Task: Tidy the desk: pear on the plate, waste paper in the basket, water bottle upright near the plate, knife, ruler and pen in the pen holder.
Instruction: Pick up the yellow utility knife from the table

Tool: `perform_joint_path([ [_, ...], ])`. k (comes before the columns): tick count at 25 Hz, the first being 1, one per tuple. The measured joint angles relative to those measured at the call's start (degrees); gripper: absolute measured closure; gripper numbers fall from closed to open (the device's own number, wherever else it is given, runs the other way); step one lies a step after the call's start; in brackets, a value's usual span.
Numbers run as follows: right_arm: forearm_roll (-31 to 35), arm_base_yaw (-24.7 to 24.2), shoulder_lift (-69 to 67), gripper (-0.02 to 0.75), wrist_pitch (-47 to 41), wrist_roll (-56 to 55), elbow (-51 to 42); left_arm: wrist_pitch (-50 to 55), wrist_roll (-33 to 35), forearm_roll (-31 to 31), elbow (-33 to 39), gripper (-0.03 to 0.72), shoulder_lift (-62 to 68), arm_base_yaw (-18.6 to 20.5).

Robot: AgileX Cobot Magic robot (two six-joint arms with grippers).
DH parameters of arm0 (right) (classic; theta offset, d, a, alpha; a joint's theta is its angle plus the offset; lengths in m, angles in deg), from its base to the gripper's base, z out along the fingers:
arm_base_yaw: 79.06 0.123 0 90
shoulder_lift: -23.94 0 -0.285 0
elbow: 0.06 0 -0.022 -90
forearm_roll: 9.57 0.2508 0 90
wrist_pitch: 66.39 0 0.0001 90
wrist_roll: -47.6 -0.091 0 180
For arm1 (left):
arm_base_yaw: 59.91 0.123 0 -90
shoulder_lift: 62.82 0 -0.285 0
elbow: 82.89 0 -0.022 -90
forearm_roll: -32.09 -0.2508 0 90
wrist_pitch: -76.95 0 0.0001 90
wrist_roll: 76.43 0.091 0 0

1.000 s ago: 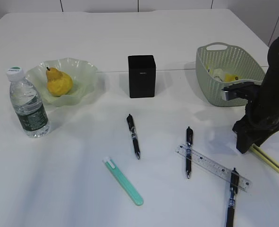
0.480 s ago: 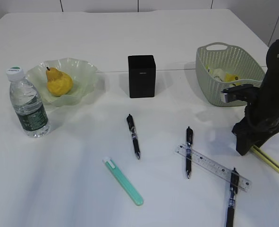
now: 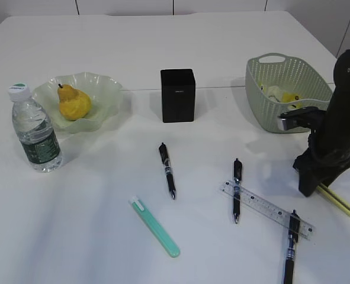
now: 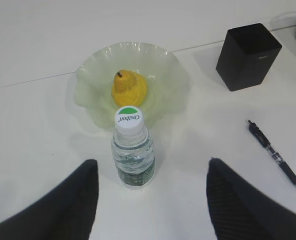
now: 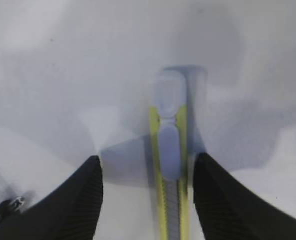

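The yellow pear lies in the green plate, and the water bottle stands upright just left of it. Waste paper sits in the basket. The black pen holder stands mid-desk. A yellow knife lies on the desk between the fingers of my open right gripper, which is lowered onto it. A teal knife, the clear ruler and three pens lie loose. My left gripper hangs open in front of the bottle.
The ruler lies across one pen and under the tip of another at the front right. The basket stands close behind my right arm. Bare white desk stretches across the front left and behind the holder.
My right arm has shifted slightly to the right over the yellow knife. Nothing on the desk has moved.
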Motion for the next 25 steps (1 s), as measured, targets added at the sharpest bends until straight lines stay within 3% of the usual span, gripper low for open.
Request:
perform_joint_path([
  [7, -1.65, 0.00, -0.05, 0.305, -0.73, 0.00, 0.00, 0.00, 0.00, -0.73, 0.00, 0.214, 0.00, 0.00],
  [19, -1.77, 0.00, -0.13, 0.570, -1.15, 0.00, 0.00, 0.00, 0.00, -1.98, 0.00, 0.214, 0.00, 0.00],
  [25, -1.77, 0.00, -0.13, 0.603, -2.23, 0.00, 0.00, 0.00, 0.00, -1.98, 0.00, 0.214, 0.00, 0.00],
])
